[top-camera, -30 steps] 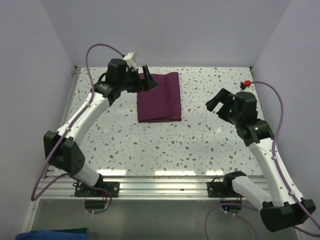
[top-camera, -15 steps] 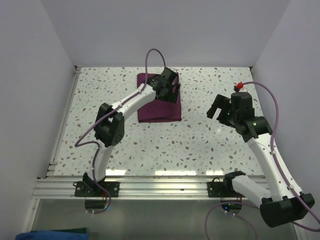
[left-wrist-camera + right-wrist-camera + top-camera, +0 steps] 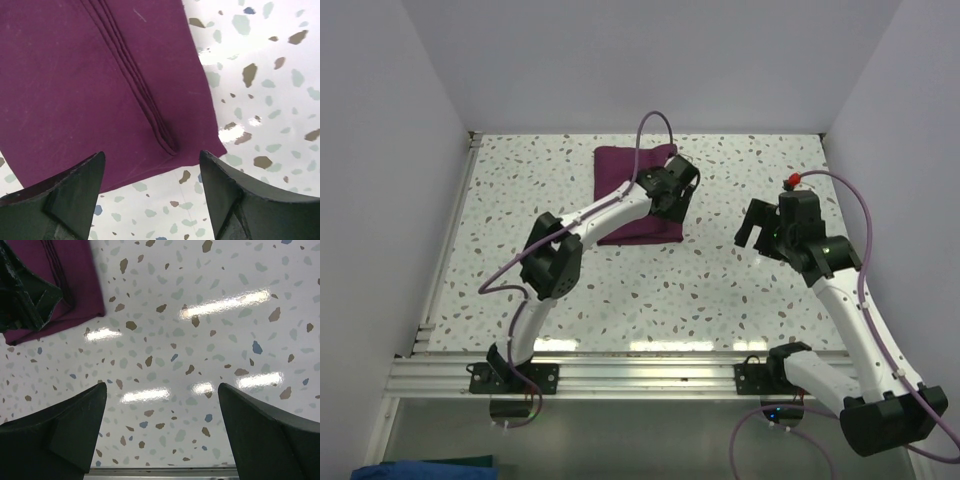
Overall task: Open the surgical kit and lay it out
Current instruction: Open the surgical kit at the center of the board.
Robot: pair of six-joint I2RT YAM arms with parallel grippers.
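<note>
The surgical kit is a folded dark maroon cloth wrap (image 3: 618,168) lying flat at the back middle of the table. No steel tray or instruments show. My left gripper (image 3: 672,195) is open and hovers over the wrap's right edge. In the left wrist view the wrap (image 3: 75,85) fills the upper left, with a stacked fold seam running diagonally; my left gripper (image 3: 152,195) is open and empty above its near corner. My right gripper (image 3: 752,228) is open and empty over bare table, right of the wrap. The right wrist view shows the right gripper (image 3: 162,430) open, with the wrap (image 3: 75,285) at the upper left.
The speckled terrazzo table (image 3: 620,290) is walled at the back and both sides. An aluminium rail (image 3: 640,365) runs along the near edge and shows in the right wrist view (image 3: 160,472). Purple cables loop off both arms.
My left arm has swung from the wrap's back left corner across to its right edge. My right gripper has shifted slightly towards the front. The wrap has not moved.
</note>
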